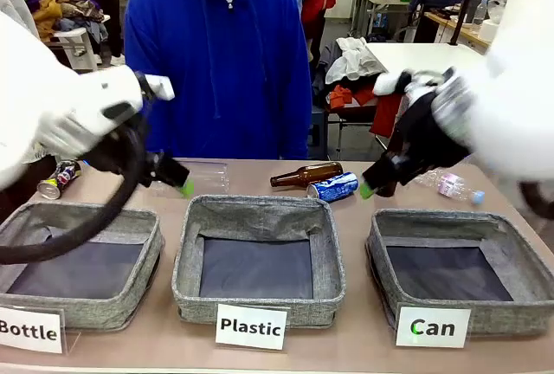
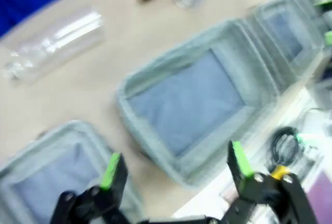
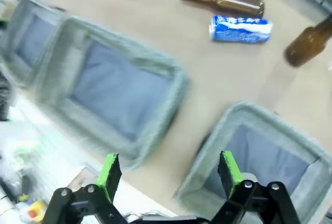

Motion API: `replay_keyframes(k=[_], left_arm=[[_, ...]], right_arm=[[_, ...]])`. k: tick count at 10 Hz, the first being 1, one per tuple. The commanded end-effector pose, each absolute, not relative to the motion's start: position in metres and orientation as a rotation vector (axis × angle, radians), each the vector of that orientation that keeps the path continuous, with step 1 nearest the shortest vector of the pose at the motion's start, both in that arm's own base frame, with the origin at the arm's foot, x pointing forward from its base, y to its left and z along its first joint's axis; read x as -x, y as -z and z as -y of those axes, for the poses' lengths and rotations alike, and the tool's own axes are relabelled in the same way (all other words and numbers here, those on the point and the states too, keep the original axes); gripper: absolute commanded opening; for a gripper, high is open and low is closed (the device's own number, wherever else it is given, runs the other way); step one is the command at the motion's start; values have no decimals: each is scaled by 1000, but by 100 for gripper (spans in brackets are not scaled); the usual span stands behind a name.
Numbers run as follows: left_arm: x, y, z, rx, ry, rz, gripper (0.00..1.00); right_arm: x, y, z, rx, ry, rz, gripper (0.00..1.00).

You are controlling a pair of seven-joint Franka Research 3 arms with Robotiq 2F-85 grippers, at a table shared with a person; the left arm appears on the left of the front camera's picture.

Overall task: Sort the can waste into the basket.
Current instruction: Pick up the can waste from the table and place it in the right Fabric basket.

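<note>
Front row: "Can" card [image 1: 433,327] sits against the grey basket [image 1: 519,315], lower right. Blue can [image 1: 332,187] lies on its side mid-frame, next to brown bottle [image 1: 305,175]. Another can [image 1: 59,178] at far left edge. Left gripper [image 2: 174,164] and right gripper [image 3: 168,169]: fingers spread wide, hovering over the baskets.

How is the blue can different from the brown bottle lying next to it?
The blue can is blue with white print; the brown bottle is dark brown. The can is short and stubby; the bottle is longer, with a thin neck. Both lie on their sides on the table, beyond the Plastic basket.
</note>
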State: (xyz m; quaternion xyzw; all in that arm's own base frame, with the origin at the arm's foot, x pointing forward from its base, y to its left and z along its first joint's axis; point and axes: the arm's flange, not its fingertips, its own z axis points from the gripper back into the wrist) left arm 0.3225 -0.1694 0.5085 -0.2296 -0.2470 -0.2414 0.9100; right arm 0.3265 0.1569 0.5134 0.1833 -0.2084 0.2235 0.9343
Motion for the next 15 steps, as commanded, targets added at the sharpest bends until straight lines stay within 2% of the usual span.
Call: replay_keyframes(k=[1,3,5,8,10,12,13,15], left_arm=[[-287,-518,75,656,480,508,100],[-298,-506,-16,858,402,503,100],[-304,-463,-115,1059,138,519,100],[-282,-417,-177,1249,-190,655,100],[-250,-403,-137,1276,-397,743,100],[-244,-400,-110,1259,-494,778,100],[-292,-417,-218,1286,-433,710,100],[-292,-417,-218,1286,-433,710,100]], right_arm=[[-296,-524,-80,-664,-380,444,100],[-282,-506,3,-882,-168,533,100],[-278,-472,76,-1020,51,584,100],[-278,-433,149,-1134,294,613,100],[-272,-413,176,-1169,406,628,100],[-267,-399,189,-1139,502,655,100],[-295,-424,223,-1158,451,602,100],[-295,-424,223,-1158,451,602,100]])
